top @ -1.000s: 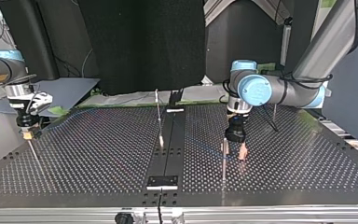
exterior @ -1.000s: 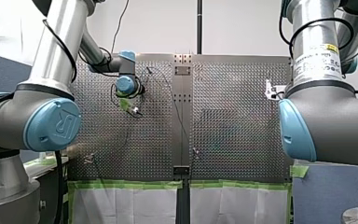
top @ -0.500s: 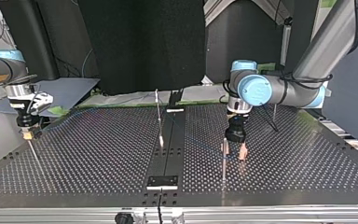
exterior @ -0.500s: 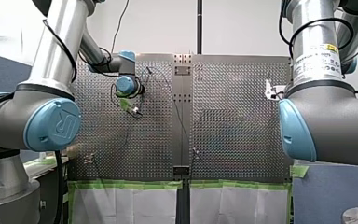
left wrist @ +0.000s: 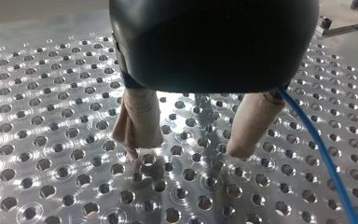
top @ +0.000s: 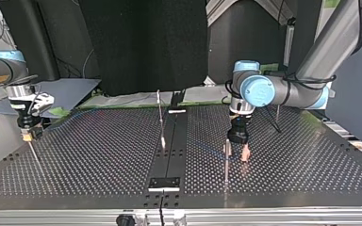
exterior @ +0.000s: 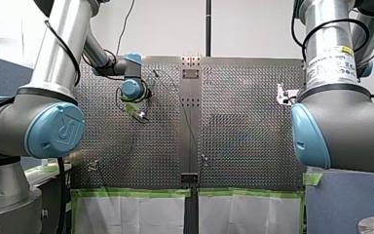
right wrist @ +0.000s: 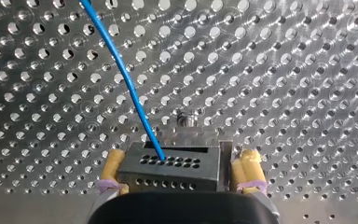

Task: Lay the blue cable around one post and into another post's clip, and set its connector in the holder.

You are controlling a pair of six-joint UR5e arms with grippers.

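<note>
Perforated metal table (top: 99, 160) fills every view, with dark screens behind it in the top view; over the last second nothing on it has visibly shifted and both arms hold their places, so I judge the task paused rather than advancing. My right gripper (right wrist: 177, 158) is clamped by its yellow pads on the black connector (right wrist: 168, 173), low over the table near the side edge on that arm's side; a grey metal piece (right wrist: 186, 137) with a screw sits just ahead of the connector, perhaps the holder, though I cannot tell. My left gripper (left wrist: 189, 150) has its beige fingers apart with nothing between them, tips just above the table's other half, toward the edge far from the arm bases. The blue cable (right wrist: 121, 70) leaves the connector's holed face and points straight out ahead of my right gripper, slanting to one side; its long axis runs across the table toward my left gripper, passing just beside one finger, outside the gap; the connector's long side spans from pad to pad. I cannot see the cable round any post or in a clip, so the routing looks not yet done.
</note>
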